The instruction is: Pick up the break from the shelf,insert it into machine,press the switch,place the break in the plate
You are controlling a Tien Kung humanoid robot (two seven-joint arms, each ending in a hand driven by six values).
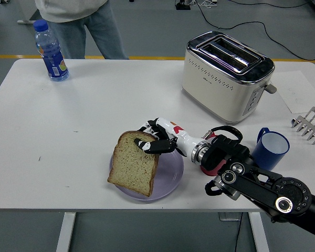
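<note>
**Bread slice over plate, held by right hand**

Bread slice: one, brown-crusted, standing tilted over the lilac plate, its lower edge at or just above the plate's surface; I cannot tell whether it touches. It overhangs the plate's left rim and hides much of the dish.

Right hand: my arm enters from the lower right corner; the black-tipped fingers are pinched on the slice's upper right corner. The fingers behind the crust are hard to make out.

Left hand: nowhere in my view.

Toaster: cream and chrome, two slots, far right of the table, well apart from the plate. Slots look dark; I cannot see inside.

Blue cup: right of my forearm, partly covered by it. A red object under the wrist is mostly hidden.

Rack: grey, cut off at the right edge.

Blue bottle: far left corner.

Person: standing at the far side, cut off above the waist.
</note>
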